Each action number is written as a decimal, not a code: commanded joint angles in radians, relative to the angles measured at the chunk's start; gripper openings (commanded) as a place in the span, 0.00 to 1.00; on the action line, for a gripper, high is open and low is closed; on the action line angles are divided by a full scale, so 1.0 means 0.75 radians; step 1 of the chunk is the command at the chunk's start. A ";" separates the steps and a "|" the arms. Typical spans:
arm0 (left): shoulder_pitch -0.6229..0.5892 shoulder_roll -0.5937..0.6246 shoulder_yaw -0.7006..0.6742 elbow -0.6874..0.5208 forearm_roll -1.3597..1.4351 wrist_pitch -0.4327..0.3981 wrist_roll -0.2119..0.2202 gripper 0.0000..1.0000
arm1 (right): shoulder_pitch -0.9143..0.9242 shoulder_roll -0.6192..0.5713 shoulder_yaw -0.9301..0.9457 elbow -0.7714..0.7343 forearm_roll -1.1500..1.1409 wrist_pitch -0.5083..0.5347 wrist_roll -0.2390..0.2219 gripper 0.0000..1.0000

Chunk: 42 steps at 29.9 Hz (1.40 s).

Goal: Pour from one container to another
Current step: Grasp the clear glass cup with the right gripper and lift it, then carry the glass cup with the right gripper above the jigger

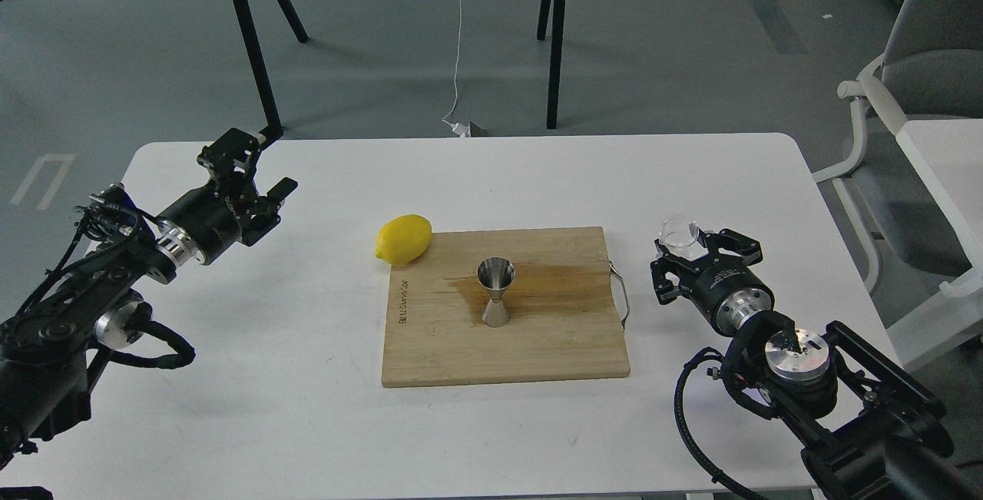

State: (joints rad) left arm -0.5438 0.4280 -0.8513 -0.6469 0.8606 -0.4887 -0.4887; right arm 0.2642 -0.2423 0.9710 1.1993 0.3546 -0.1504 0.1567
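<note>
A small clear glass tumbler (pixel 680 233) is held off the white table, right of the board, with my right gripper (pixel 695 253) shut on it. The shiny steel jigger (pixel 496 291) stands upright in the middle of the wooden cutting board (pixel 430 346), some way left of the tumbler. A darker wet patch (pixel 557 281) spreads across the board beside the jigger. My left gripper (pixel 257 170) hovers open and empty over the table's far left part, well away from the board.
A yellow lemon (pixel 403 239) lies against the board's far left corner. The board has a wire handle (pixel 623 296) on its right edge. A grey chair (pixel 921 54) and a white side table (pixel 948 177) stand to the right.
</note>
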 commanded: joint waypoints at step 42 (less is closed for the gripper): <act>-0.001 -0.002 0.000 -0.001 -0.076 0.000 0.000 0.94 | 0.517 0.016 -0.667 0.340 -0.285 -0.362 -0.049 0.44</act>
State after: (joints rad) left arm -0.5448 0.4265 -0.8516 -0.6470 0.8039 -0.4888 -0.4887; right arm 0.6514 -0.1927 0.4765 1.4235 0.1456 -0.4180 0.1259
